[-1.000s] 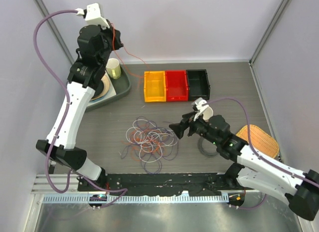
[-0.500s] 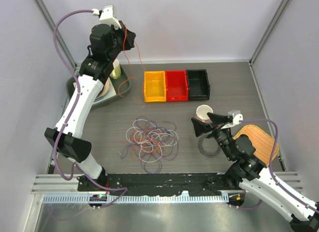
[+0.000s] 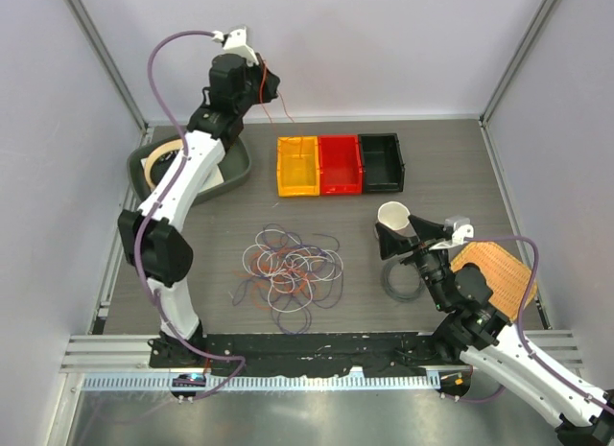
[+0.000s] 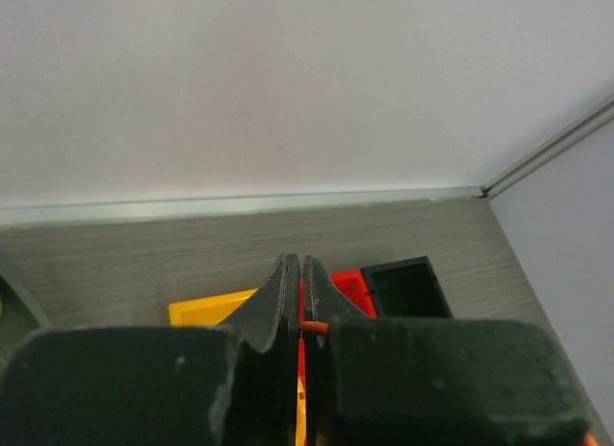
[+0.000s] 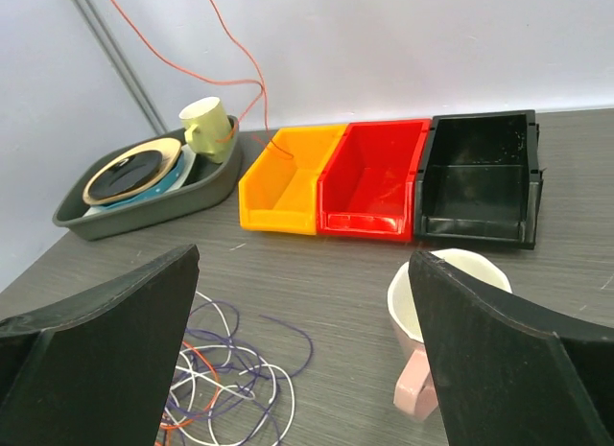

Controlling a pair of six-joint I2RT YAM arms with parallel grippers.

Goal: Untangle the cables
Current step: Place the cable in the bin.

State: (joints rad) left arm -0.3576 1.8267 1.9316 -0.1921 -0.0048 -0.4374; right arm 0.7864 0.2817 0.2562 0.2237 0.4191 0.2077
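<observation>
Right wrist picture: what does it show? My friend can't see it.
The robot's open right hand frames a grey table: a tangle of white, purple and orange wire loops lies lower left, a cream mug with a pink handle lower right. Behind stand yellow, red and black plastic bins, a thin orange wire dangling into the yellow one.

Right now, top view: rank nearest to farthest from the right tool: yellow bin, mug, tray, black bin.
From the right tool:
1. mug, just ahead of it.
2. black bin, right end of the bin row.
3. yellow bin, left end of the row.
4. tray, far-left corner.
</observation>
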